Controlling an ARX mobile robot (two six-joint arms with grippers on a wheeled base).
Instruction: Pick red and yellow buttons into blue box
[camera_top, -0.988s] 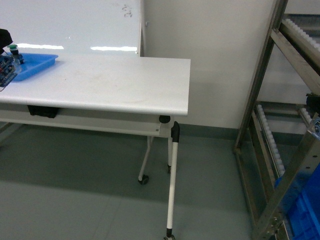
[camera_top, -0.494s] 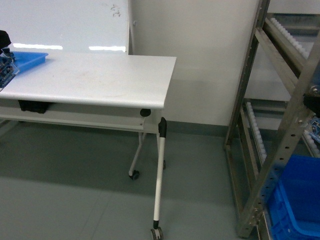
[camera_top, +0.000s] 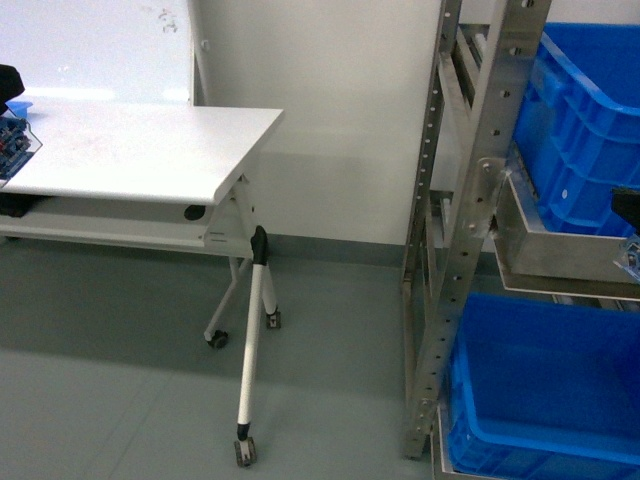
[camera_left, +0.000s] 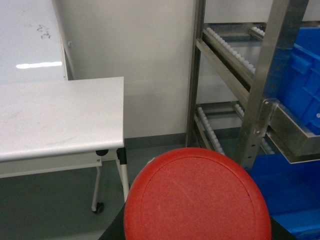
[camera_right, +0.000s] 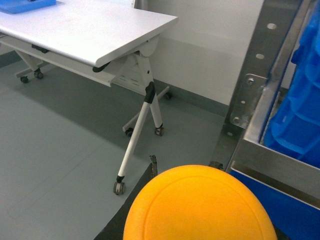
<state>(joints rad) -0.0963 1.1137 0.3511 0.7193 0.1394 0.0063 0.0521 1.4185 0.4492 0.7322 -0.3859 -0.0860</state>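
Note:
The red button's domed cap (camera_left: 197, 197) fills the bottom of the left wrist view, with black finger parts showing at both sides of it. The yellow button's cap (camera_right: 200, 205) fills the bottom of the right wrist view in the same way. In the head view my left gripper (camera_top: 12, 130) sits at the far left edge over the table, and my right gripper (camera_top: 628, 235) at the far right edge beside the rack. A blue box (camera_top: 560, 390) stands on the rack's bottom level. Another deep blue crate (camera_top: 590, 120) rests on the level above.
A white folding table (camera_top: 130, 150) on castors stands at the left, with its leg (camera_top: 252, 350) angled out over the grey floor. A metal rack upright (camera_top: 440, 250) rises between the table and the crates. The wall and a whiteboard lie behind.
The head view has swung to the right. The table slid left and the shallow blue tray mostly left the frame. The rack moved toward the middle and both blue crates came into view.

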